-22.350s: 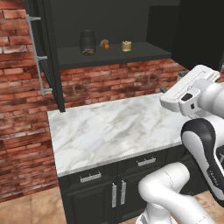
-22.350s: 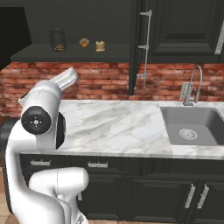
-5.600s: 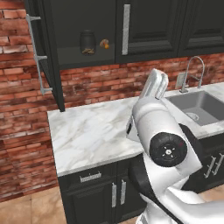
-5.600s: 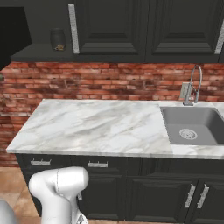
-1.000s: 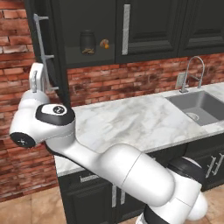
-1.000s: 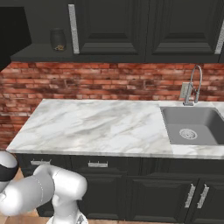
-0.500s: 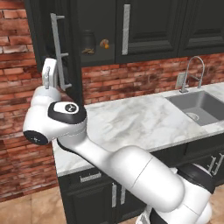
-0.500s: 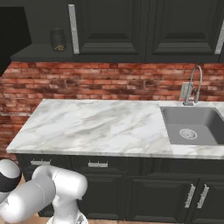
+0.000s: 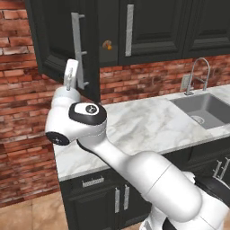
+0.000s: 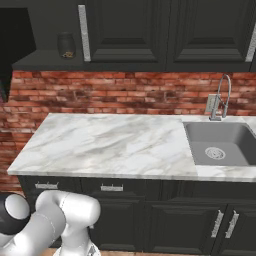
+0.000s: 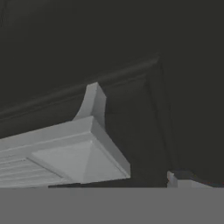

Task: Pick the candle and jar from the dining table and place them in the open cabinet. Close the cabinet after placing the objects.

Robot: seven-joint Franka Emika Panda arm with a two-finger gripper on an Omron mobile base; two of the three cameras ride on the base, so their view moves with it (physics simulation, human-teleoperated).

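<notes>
Gripper: the gripper (image 9: 70, 74) is up by the door handle (image 9: 79, 49); I cannot tell if its jaws are apart.
Cabinet: the cabinet (image 9: 58, 40) door is partly open (swung toward the shelf).
Jar: the jar (image 10: 66, 45) sits on the far left shelf (image 10: 47, 59).
Candle: hidden.
Table: the dining table (image 10: 110, 145) is below.

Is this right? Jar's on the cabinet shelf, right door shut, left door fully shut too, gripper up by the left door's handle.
Not quite: the left door is partly open, swung out from the cabinet, as the left base view shows. The rest holds: the jar sits on the shelf, the right door is shut, and the gripper is up by the left door's handle.
</notes>
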